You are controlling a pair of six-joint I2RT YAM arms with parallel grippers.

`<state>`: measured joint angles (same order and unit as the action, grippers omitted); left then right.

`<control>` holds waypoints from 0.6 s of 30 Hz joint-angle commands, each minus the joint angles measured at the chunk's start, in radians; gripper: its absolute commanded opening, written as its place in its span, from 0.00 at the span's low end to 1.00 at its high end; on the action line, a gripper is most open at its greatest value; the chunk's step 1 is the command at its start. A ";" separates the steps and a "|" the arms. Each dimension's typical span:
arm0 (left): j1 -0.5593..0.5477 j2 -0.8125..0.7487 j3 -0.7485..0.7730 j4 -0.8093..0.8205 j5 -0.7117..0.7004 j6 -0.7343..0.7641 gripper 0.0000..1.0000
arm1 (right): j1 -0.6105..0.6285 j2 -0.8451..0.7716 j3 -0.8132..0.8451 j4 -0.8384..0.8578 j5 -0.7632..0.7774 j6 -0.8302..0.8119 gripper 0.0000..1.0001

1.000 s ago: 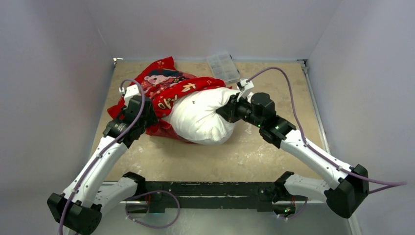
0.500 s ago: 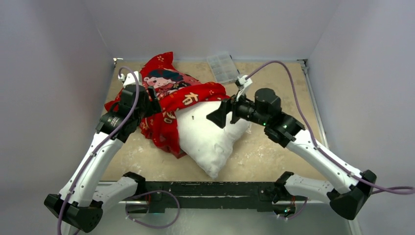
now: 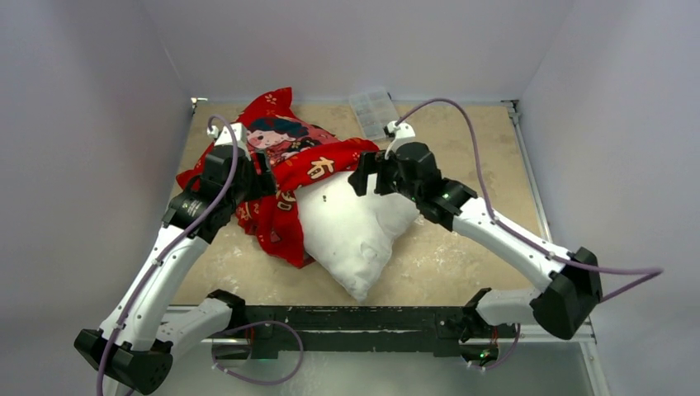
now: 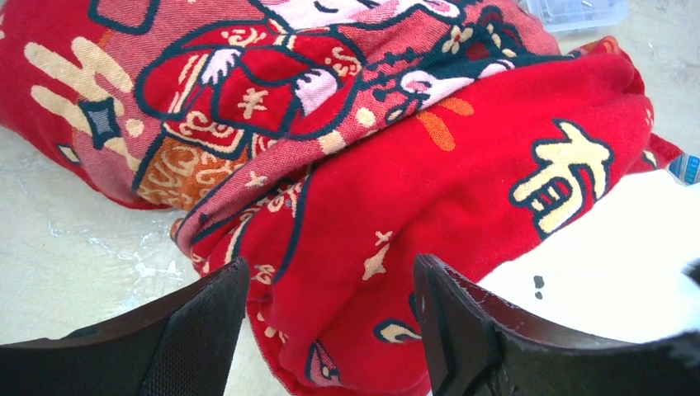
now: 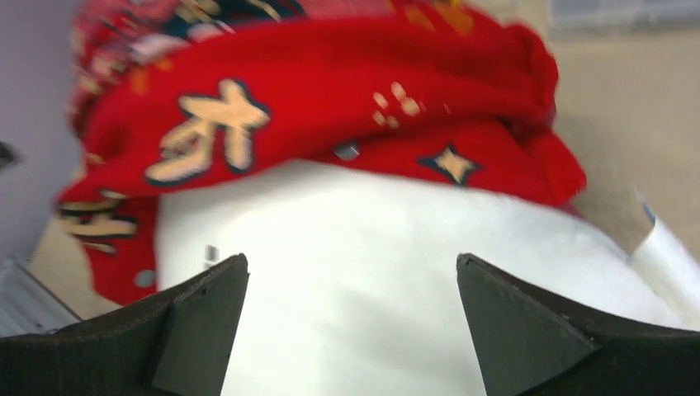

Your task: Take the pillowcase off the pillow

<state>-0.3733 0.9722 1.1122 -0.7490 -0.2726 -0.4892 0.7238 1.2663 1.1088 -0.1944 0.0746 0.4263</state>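
A: State?

B: pillowcase is bunched over the far-left end of the pillow; the rest lies bare on the desk. left gripper has its jaws apart over the red folds, holding nothing. right gripper is spread wide above the bare white, also empty.

A: Risk?

B: If left pinches stuffing along with cloth, the pillow drags too. With nothing pinning the pillow, the whole bundle would likely slide.
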 commanded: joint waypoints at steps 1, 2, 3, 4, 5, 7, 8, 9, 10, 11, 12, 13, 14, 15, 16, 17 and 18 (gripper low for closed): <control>0.005 -0.007 -0.004 0.036 0.051 0.042 0.71 | -0.001 0.061 -0.049 0.079 0.101 0.075 0.99; 0.005 -0.003 -0.003 0.041 0.059 0.044 0.71 | 0.000 0.083 -0.064 0.094 0.085 0.083 0.99; 0.005 0.005 0.000 0.048 0.067 0.046 0.71 | -0.001 0.105 -0.081 0.115 0.084 0.088 0.99; 0.005 0.013 0.006 0.055 0.076 0.048 0.71 | -0.001 0.123 -0.103 0.141 0.072 0.080 0.99; 0.005 0.022 0.012 0.065 0.089 0.051 0.71 | 0.000 0.137 -0.127 0.164 0.033 0.071 0.99; 0.005 0.049 0.029 0.095 0.114 0.059 0.71 | 0.003 0.141 -0.200 0.230 -0.057 0.038 0.98; 0.004 0.074 0.038 0.109 0.133 0.061 0.72 | 0.006 0.138 -0.228 0.258 -0.082 0.037 0.96; 0.004 0.099 0.048 0.122 0.159 0.065 0.72 | 0.008 0.134 -0.255 0.280 -0.110 0.038 0.92; 0.003 0.125 0.062 0.133 0.189 0.070 0.72 | 0.010 0.131 -0.273 0.297 -0.132 0.038 0.84; -0.001 0.156 0.074 0.143 0.212 0.073 0.72 | 0.011 0.134 -0.288 0.311 -0.147 0.038 0.72; -0.011 0.189 0.090 0.156 0.222 0.077 0.72 | 0.013 0.137 -0.302 0.322 -0.155 0.041 0.50; -0.026 0.219 0.107 0.167 0.212 0.078 0.73 | 0.017 0.140 -0.309 0.331 -0.163 0.041 0.35; -0.053 0.255 0.126 0.174 0.179 0.081 0.73 | 0.022 0.140 -0.314 0.339 -0.169 0.041 0.22; -0.100 0.294 0.153 0.174 0.140 0.092 0.73 | 0.030 0.136 -0.315 0.346 -0.174 0.043 0.09; -0.137 0.332 0.184 0.171 0.106 0.104 0.73 | 0.034 0.129 -0.316 0.352 -0.181 0.044 0.00; -0.179 0.375 0.224 0.166 0.066 0.118 0.74 | 0.036 0.117 -0.316 0.360 -0.188 0.046 0.00; -0.210 0.414 0.261 0.158 0.028 0.132 0.74 | 0.039 0.102 -0.317 0.368 -0.192 0.046 0.00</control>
<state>-0.4599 1.2789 1.2320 -0.6422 -0.1497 -0.4232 0.7353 1.4033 0.8204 0.1596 -0.0269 0.4725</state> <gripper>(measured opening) 0.732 0.032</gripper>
